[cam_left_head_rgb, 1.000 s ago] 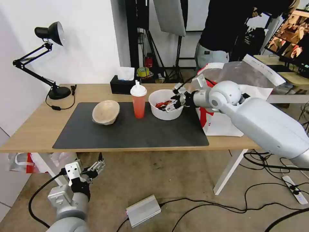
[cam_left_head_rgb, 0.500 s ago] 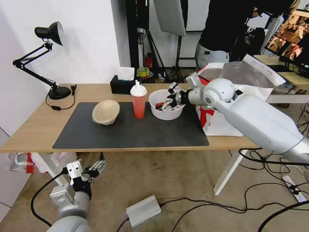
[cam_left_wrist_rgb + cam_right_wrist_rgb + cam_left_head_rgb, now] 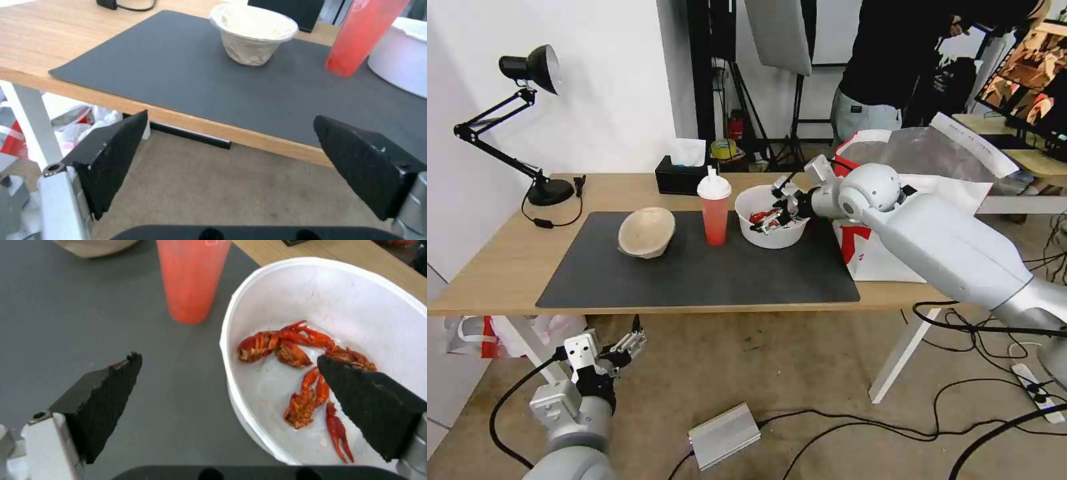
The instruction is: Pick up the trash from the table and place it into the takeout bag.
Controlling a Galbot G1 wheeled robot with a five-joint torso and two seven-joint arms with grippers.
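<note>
On the dark mat (image 3: 694, 273) of the wooden table (image 3: 500, 260) stand a beige pulp bowl (image 3: 646, 232), a red cup with a white lid (image 3: 714, 213) and a white bowl (image 3: 770, 232) holding red crayfish scraps (image 3: 293, 350). My right gripper (image 3: 778, 207) is open at the bowl's near rim (image 3: 227, 358), one finger over the mat and the other above the scraps, gripping nothing. The white and red takeout bag (image 3: 887, 257) stands open at the table's right end. My left gripper (image 3: 627, 347) is held open in front of the table's front edge (image 3: 230, 116), facing the beige bowl (image 3: 251, 40).
A black desk lamp (image 3: 534, 67) and its cord occupy the back left corner. A black tissue box (image 3: 680, 179) sits behind the cup. On the floor lie a silver box (image 3: 724, 435), cables and a power strip (image 3: 1037, 393). A person stands behind the bag.
My right gripper has moved left and down, its fingers already over the bowl before. The left arm stayed still.
</note>
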